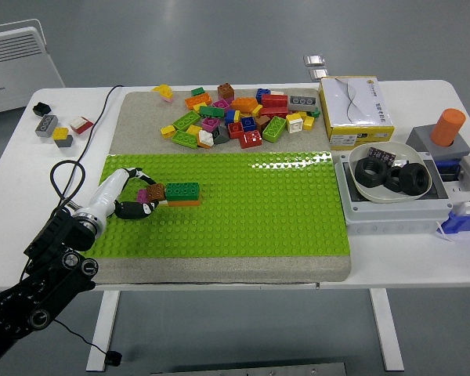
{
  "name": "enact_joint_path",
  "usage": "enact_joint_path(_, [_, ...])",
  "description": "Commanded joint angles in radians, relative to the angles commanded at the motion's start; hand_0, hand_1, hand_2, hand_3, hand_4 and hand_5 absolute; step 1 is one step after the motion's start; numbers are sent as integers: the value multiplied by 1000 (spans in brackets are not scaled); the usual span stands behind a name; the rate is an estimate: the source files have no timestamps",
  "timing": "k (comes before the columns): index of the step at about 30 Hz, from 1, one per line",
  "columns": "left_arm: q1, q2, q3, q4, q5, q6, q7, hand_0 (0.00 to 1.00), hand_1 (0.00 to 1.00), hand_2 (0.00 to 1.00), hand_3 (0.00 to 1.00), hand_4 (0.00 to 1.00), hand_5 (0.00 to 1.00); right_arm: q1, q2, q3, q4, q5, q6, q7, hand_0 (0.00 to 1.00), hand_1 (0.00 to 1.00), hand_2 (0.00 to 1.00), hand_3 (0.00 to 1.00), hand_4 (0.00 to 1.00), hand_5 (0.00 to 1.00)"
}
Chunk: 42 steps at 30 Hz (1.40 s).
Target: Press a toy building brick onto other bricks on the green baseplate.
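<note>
The green baseplate point(258, 204) lies on a beige mat in the middle of the table. Near its left end a green brick point(182, 189) sits on top of an orange brick point(185, 203). A small brown brick point(156, 191) with a magenta piece point(143, 195) beside it rests against their left side. My left hand point(141, 193), white with black fingertips, reaches in from the lower left. Its fingers point(133, 211) curl around the brown brick from above and below. The right arm is out of view.
A heap of loose coloured bricks point(235, 117) lies on the mat behind the baseplate. A yellow-and-white box point(355, 111), a bowl of black nuts point(392, 176) on a grey case and an orange cylinder point(448, 127) stand at the right. Small blocks point(59, 129) lie far left. A black cable point(66, 176) loops by my left arm.
</note>
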Motion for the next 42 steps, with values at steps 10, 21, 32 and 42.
enact_joint_path(10, [-23, 25, 34, 3, -6, -9, -2, 915, 946, 956, 612, 489, 2, 2, -3, 0, 0, -1, 0, 0, 515, 695, 697, 756, 797, 822])
enact_joint_path(21, [-34, 30, 55, 2, -9, -12, -1, 913, 945, 957, 613, 491, 2, 4, -4, 0, 0, -1, 0, 0, 515, 694, 696, 756, 797, 814])
enact_joint_path(32, [-32, 29, 55, 2, -9, -14, -2, 913, 945, 958, 618, 494, 2, 4, -5, 2, 0, -4, 0, 0, 515, 694, 695, 756, 799, 809])
enact_joint_path(42, [-30, 28, 51, 3, -12, -15, -9, 914, 946, 959, 647, 514, 2, 3, -5, 3, 0, -5, 0, 0, 515, 694, 694, 755, 799, 809])
